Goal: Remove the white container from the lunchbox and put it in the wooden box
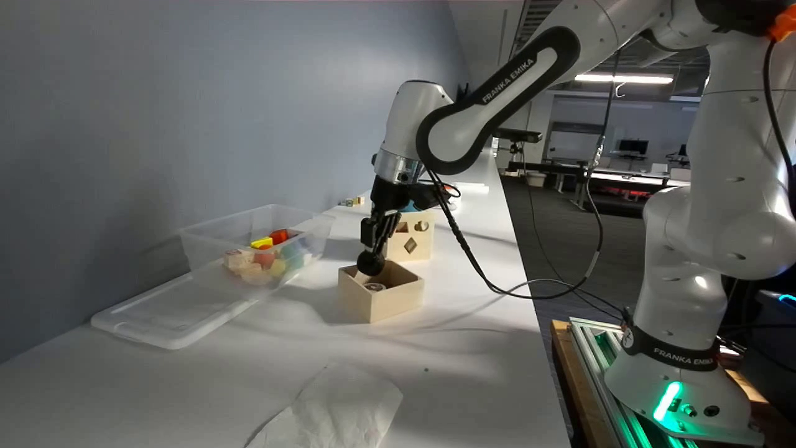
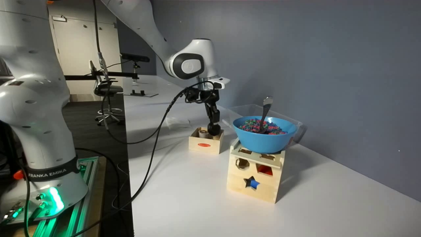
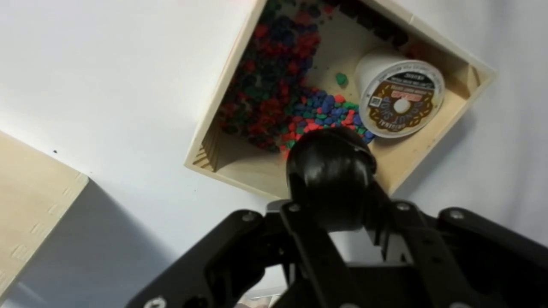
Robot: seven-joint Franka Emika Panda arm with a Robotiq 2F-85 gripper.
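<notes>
Note white container [image 3: 398,97] inside wooden box [image 1: 398,300], printed top up, beside coloured granules [image 3: 274,102]. Note hand [image 1: 372,251] above box, rounded black piece [image 3: 332,167] at tip, clamped in the fingers.

Matt wooden box [image 1: 398,301], matt wooden cube [image 2: 250,172], see-through plastic lunchbox [image 1: 208,250] (smooth, slightly hazy).

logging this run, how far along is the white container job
Looks done: a white container sits inside the wooden box. Underway: the hand hangs at the box's opening with a dark round shape at its tip, gripped. Left: probably any release, then withdrawal.
</notes>
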